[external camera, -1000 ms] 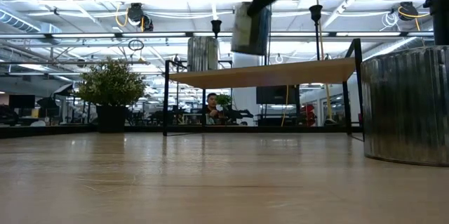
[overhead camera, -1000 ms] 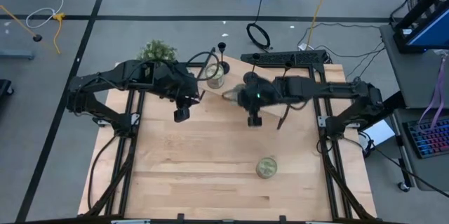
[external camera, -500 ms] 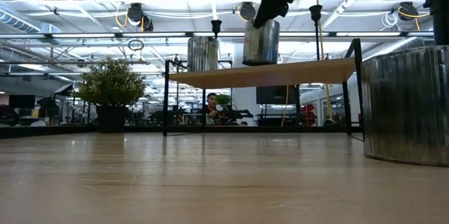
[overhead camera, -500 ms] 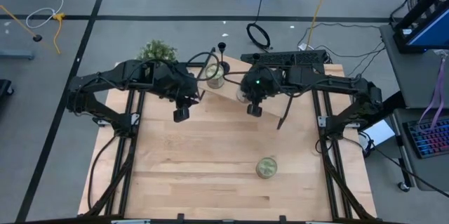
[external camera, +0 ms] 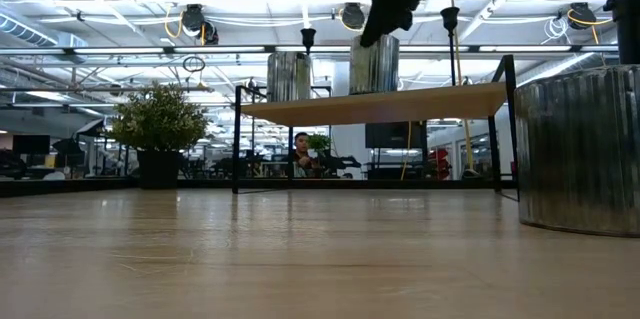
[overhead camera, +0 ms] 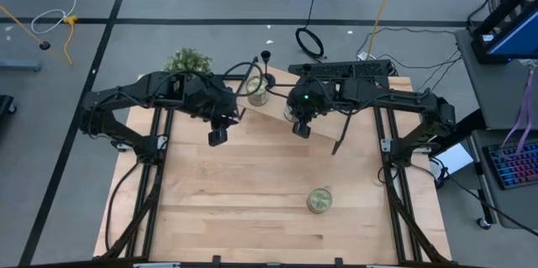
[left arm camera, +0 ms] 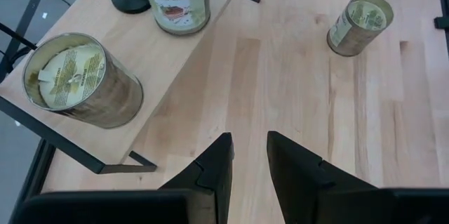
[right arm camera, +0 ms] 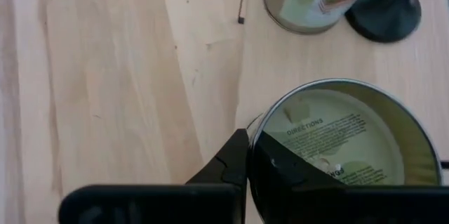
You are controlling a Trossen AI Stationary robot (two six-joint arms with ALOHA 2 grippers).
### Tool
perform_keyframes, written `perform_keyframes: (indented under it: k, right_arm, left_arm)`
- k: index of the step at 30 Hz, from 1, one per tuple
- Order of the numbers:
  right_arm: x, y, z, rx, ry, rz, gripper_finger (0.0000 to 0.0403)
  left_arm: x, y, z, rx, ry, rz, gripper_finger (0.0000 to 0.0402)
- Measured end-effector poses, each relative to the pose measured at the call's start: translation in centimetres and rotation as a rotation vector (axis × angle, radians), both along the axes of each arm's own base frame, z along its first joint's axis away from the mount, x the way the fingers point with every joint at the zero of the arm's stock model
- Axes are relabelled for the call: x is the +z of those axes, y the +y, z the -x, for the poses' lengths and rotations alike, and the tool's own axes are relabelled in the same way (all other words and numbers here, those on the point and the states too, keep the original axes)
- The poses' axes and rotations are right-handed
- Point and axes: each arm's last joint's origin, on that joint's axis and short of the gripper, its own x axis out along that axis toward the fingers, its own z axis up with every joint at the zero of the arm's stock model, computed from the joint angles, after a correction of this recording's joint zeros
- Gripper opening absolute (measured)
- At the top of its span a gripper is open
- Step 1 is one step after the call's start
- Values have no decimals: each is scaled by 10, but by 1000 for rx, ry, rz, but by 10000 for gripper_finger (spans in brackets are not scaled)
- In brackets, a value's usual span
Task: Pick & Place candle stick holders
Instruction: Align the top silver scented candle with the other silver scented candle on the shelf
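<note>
My right gripper (right arm camera: 247,155) hides part of the silver metal candle jar (right arm camera: 347,147), clenched on its rim. Since a second ago, that jar has gone from tilted in the air to upright on the raised wooden shelf (overhead camera: 273,115). Black candle stick holder (overhead camera: 266,65) stands at the shelf's far end. Left gripper (left arm camera: 248,155) hovers parted over the pale wood table (overhead camera: 252,192).

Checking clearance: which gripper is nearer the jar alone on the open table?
Right. The right gripper is on the shelf jar beyond the lone jar; the left gripper hovers further off sideways.
</note>
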Motion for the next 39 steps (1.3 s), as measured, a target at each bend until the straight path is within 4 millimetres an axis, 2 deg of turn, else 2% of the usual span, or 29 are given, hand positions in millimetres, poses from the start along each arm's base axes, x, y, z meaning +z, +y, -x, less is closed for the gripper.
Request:
perform_keyframes:
  k: [11,17,23,27,39]
  right_arm:
    - [-12,-5,-14,16,-18,23,16]
    - [-13,-5,-14,17,-4,29,49]
    - [-14,-8,-12,-28,37,144,88]
    - [-14,-8,-12,-14,40,154,102]
    - [-13,-1,-13,7,33,150,104]
  left_arm:
    - [0,0,0,6,-4,5,97]
    - [0,0,0,7,-4,6,97]
    - [0,0,0,11,-5,9,97]
    - [0,0,0,13,-6,10,97]
    - [0,0,0,28,-8,23,97]
